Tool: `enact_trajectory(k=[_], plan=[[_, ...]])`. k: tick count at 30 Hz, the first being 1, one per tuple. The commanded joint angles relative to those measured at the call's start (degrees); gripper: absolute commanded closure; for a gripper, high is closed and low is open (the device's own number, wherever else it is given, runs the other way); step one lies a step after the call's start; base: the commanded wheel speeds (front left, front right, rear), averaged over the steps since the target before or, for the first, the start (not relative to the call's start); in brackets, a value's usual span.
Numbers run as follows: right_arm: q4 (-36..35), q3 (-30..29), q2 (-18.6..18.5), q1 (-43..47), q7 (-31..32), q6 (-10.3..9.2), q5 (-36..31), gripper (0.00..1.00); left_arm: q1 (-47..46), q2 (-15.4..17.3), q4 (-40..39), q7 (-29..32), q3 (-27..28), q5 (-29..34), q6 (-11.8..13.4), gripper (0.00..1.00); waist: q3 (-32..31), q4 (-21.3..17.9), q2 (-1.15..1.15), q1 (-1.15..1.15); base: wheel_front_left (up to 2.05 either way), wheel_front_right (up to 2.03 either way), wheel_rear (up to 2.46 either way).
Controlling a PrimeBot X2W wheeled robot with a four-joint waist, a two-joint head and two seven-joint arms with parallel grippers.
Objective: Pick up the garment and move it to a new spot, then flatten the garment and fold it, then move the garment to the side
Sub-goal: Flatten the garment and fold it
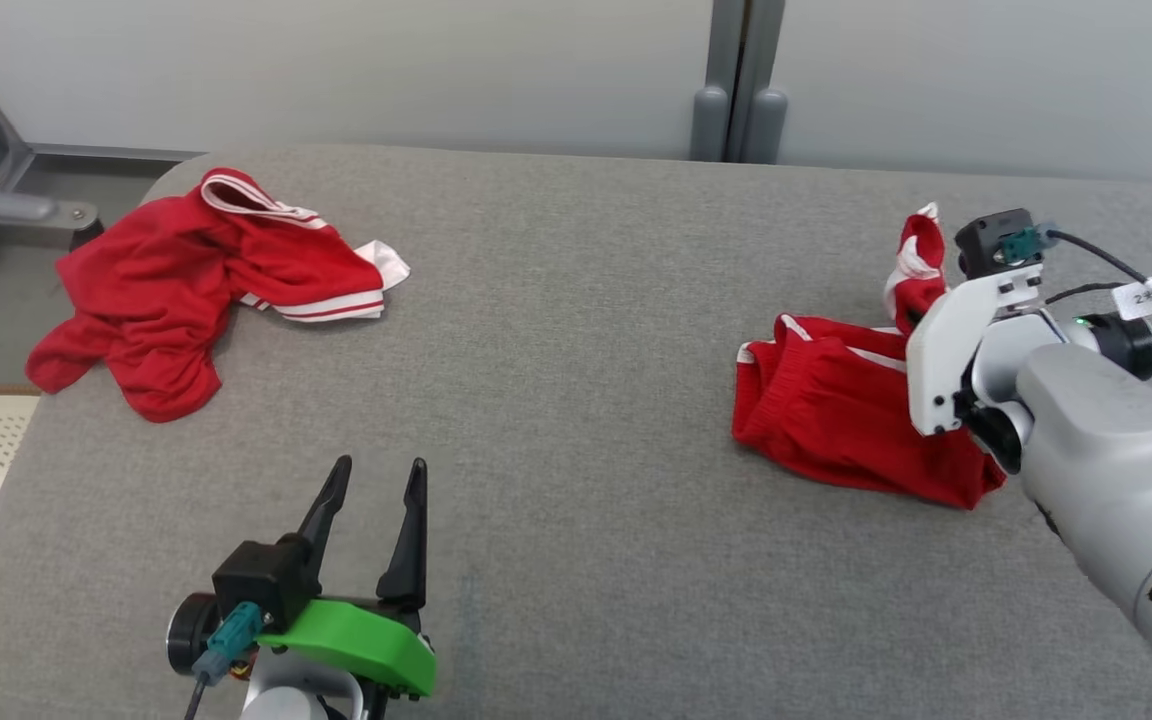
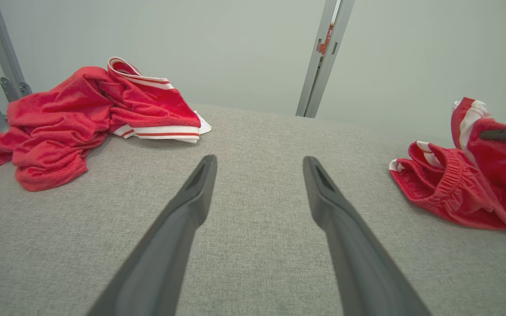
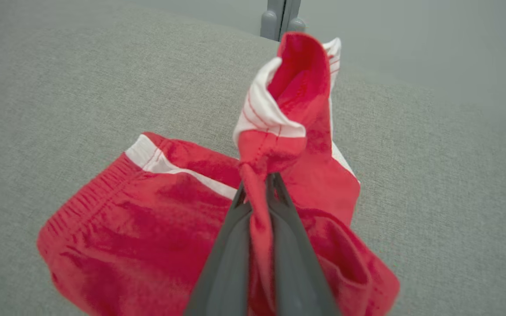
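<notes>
Over on the bench (image 1: 576, 400), right gripper (image 3: 257, 184) clamped a raised fold of shorts (image 3: 147, 228); left gripper (image 1: 380, 464) hovered low, spread wide.

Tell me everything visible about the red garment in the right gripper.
The red garment, apparently shorts, looks like thin sports fabric with a gathered elastic waistband and white trim carrying fine red stripes. It is fairly flat and partly folded. Most of the cloth lies on the grey fabric surface at the robot's right, and one striped part stands up in a peak. The right gripper is shut on a bunched strip of that raised cloth.
</notes>
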Motion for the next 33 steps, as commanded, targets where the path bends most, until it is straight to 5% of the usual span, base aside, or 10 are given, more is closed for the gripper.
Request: enact_trajectory(k=[1,9,10,11,12,20,27,33], plan=[[0.28,0.33,0.56,1.07,0.38,-0.08,-0.33,1.0,0.4,-0.16,0.3,-0.02,0.25,0.68,-0.43,0.0,-0.17,2.01,0.0,0.0,0.0,0.0,0.0],[0.72,0.38,3.56,2.76,0.47,-0.08,-0.15,1.0,0.57,-0.88,1.27,-0.02,1.31,1.01,-1.03,0.0,0.04,3.43,0.0,0.0,0.0,0.0,0.0],[0.72,0.19,3.83,2.91,0.28,-0.08,0.11,0.76,0.61,-0.94,1.37,-0.02,1.46,1.05,-1.11,0.0,0.07,3.37,0.0,0.0,0.0,0.0,0.0],[0.7,-0.02,4.12,2.92,-0.23,-0.08,0.35,0.14,0.65,-1.02,1.44,-0.02,1.7,1.08,-1.17,0.0,0.13,3.22,0.0,0.0,0.0,0.0,0.0],[0.69,-0.22,4.38,2.99,-0.55,-0.08,0.55,0.0,0.69,-1.12,1.5,-0.02,1.85,1.09,-1.18,0.0,0.19,3.04,0.0,0.0,0.0,0.0,0.0],[-7.31,-4.18,4.65,4.21,-7.49,-0.08,5.92,0.0,1.14,-1.77,2.08,-0.02,2.86,1.26,-1.41,0.0,-0.39,0.09,0.0,0.0,0.0,0.0,0.0],[-15.68,-9.78,-2.0,4.77,-16.24,-0.08,9.09,0.0,1.71,-1.97,2.25,-0.02,3.64,1.63,-1.63,0.0,-1.7,-3.03,0.0,0.0,0.0,0.0,0.0],[-13.35,-16.43,-7.1,7.93,-17.08,-0.07,10.29,0.0,1.71,-2.14,2.09,-0.02,3.64,1.85,-1.9,0.0,-1.85,-3.71,0.0,0.0,0.0,0.0,0.0]])
